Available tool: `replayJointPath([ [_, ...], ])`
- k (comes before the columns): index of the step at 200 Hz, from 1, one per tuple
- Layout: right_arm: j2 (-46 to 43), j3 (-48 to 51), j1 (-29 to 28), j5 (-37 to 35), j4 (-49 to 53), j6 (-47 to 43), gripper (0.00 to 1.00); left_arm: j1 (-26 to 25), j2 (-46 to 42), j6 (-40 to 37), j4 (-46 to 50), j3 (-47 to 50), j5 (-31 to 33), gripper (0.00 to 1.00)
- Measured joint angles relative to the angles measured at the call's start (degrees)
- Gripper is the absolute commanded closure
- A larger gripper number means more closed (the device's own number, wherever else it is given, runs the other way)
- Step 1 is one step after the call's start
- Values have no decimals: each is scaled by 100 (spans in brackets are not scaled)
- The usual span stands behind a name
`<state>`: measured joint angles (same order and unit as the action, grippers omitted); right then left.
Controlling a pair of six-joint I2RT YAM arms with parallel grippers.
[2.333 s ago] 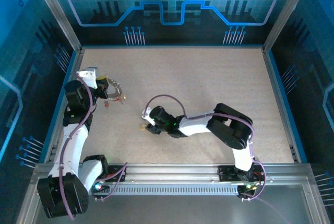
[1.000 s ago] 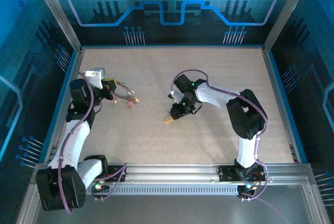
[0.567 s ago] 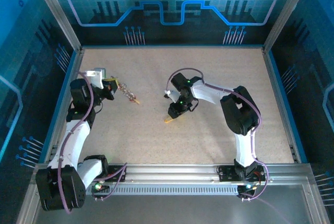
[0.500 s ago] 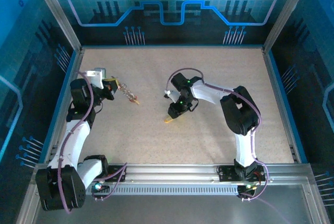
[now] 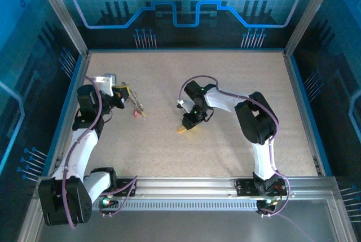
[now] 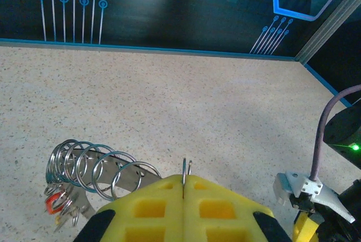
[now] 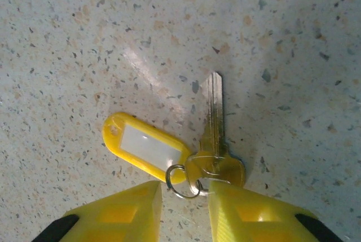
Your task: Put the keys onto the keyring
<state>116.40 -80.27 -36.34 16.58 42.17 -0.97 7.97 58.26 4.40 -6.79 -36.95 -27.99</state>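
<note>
Above, our left gripper [image 5: 120, 95] holds the keyring [image 5: 133, 103]; the right gripper [image 5: 189, 121] sits over the tagged key [image 5: 183, 130]. Left wrist: pads [image 6: 217, 208] clamp the ring's edge. Right wrist: blade [image 7: 212, 106] points away, jaws narrow astride its split ring [image 7: 181, 181]; we cannot tell whether they grip.

Light: you have even, cool-white light from overhead; the blue walls [image 5: 34, 101] sit dim.
Glare: a pale streak shines on the bench [image 7: 141, 64] beside the key [image 7: 213, 106].
Shadows: faint, soft-edged.
Focus: your left wrist's yellow fingers [image 6: 225, 208] blur slightly up close.
</note>
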Motion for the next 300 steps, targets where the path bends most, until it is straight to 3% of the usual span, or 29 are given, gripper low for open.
replayJointPath([
  [56, 0, 2, -68, 22, -28, -15, 82, -7, 26, 2, 0, -11, 0, 100],
  [90, -2, 26, -94, 63, -136, -101, 100, -33, 55, 0, 2, -28, -33, 100],
  [166, -647, 927, -203, 330, -1049, -317, 100, -114, 70, 0, -2, -28, -63, 100],
  [300, -721, 1130, -402, 74, -1558, -588, 85, -166, 164, -4, 2, -90, -151, 100],
])
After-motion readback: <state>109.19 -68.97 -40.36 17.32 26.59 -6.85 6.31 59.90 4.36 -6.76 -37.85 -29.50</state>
